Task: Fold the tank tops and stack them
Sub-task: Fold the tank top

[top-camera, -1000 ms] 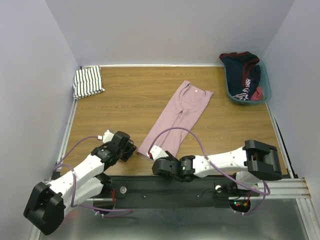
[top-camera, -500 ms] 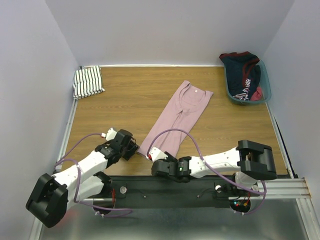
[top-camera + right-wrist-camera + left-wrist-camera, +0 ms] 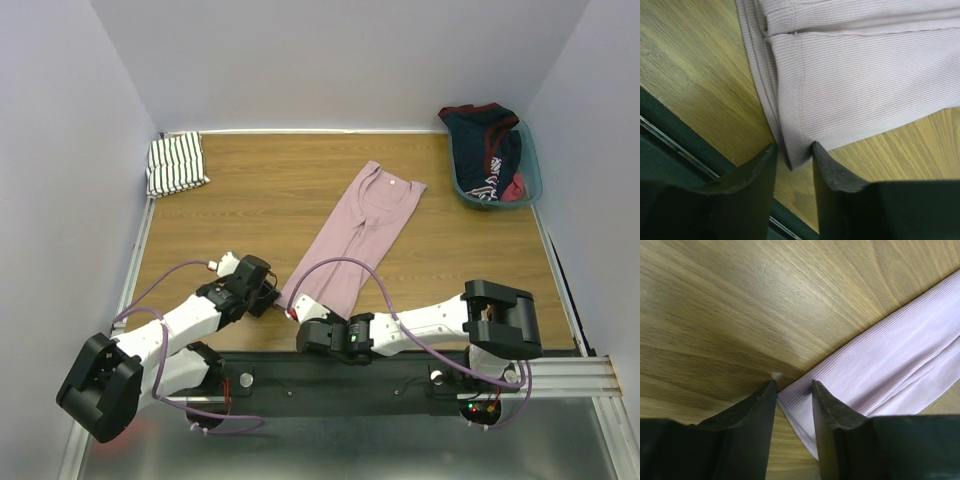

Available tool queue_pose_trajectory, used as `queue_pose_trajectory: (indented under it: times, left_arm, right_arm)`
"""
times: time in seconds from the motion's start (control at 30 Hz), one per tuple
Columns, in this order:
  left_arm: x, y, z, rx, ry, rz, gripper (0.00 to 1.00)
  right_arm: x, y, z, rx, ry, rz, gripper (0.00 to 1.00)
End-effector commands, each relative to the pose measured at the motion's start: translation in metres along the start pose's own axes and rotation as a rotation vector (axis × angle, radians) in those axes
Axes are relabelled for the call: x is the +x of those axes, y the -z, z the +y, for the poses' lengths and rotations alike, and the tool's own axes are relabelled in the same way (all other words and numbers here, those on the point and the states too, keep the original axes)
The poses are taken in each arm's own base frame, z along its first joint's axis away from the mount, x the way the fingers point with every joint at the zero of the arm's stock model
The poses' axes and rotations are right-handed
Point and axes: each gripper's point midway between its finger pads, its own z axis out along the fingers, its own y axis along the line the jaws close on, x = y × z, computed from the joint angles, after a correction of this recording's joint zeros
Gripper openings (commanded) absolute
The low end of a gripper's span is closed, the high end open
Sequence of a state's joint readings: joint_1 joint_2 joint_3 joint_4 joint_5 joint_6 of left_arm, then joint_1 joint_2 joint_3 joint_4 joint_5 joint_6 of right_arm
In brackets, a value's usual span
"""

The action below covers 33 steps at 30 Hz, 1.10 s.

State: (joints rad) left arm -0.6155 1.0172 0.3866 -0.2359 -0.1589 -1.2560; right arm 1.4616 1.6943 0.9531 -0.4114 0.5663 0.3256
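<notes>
The pink-mauve tank top (image 3: pixel 360 230) lies folded lengthwise in a long diagonal strip on the wooden table, its near end by the front edge. The striped tank top (image 3: pixel 177 163) lies folded at the far left corner. My left gripper (image 3: pixel 272 297) is low at the near left corner of the pink top. In the left wrist view the gripper (image 3: pixel 792 387) is open with the pink top's corner (image 3: pixel 800 400) between its jaws. My right gripper (image 3: pixel 297 312) is at the near end too. In the right wrist view it (image 3: pixel 794 150) is open around the pink top's hemmed corner (image 3: pixel 792 152).
A teal basket (image 3: pixel 536 180) with dark navy-and-red clothing (image 3: pixel 490 140) stands at the back right. The black front rail (image 3: pixel 670 135) runs just in front of the right gripper. White walls enclose the table on the left, back and right.
The left gripper has slid right and forward onto the pink top's near left corner. The right gripper has barely moved at the near end. The tops have not moved.
</notes>
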Motion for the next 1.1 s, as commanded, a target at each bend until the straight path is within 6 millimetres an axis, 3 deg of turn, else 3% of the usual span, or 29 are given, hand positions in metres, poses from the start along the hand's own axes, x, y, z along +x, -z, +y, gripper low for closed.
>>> queue_pose_trajectory:
  times: [0.0, 0.07, 0.27, 0.4, 0.57, 0.87, 0.97, 1.07]
  left_arm:
    - [-0.006, 0.003, -0.003, -0.013, -0.041, -0.023, 0.37]
    - [-0.008, 0.004, -0.008, -0.003, -0.043, -0.028, 0.31]
    - [-0.015, 0.003, -0.024, 0.019, -0.092, -0.051, 0.00]
    - [-0.023, 0.001, -0.033, 0.028, -0.105, -0.064, 0.00]
    - [-0.054, 0.005, -0.035, 0.026, -0.105, -0.122, 0.00]
    - [-0.103, 0.008, -0.017, -0.034, -0.086, -0.195, 0.00]
    - [-0.114, 0.010, -0.014, -0.034, -0.088, -0.213, 0.00]
    - [-0.120, 0.008, -0.010, -0.033, -0.094, -0.213, 0.00]
  right_arm:
    - [-0.009, 0.001, 0.002, 0.010, 0.011, -0.019, 0.37]
    - [-0.009, 0.001, 0.004, 0.006, 0.012, -0.016, 0.33]
    - [-0.017, 0.003, 0.012, -0.035, 0.009, -0.022, 0.25]
    - [-0.028, 0.007, 0.022, -0.088, -0.003, -0.032, 0.22]
    - [-0.048, 0.013, 0.044, -0.195, -0.050, -0.041, 0.21]
    - [-0.092, 0.008, 0.093, -0.355, -0.128, -0.038, 0.19]
    - [-0.105, 0.005, 0.101, -0.381, -0.153, -0.044, 0.19]
    - [-0.113, 0.002, 0.096, -0.376, -0.179, -0.051, 0.19]
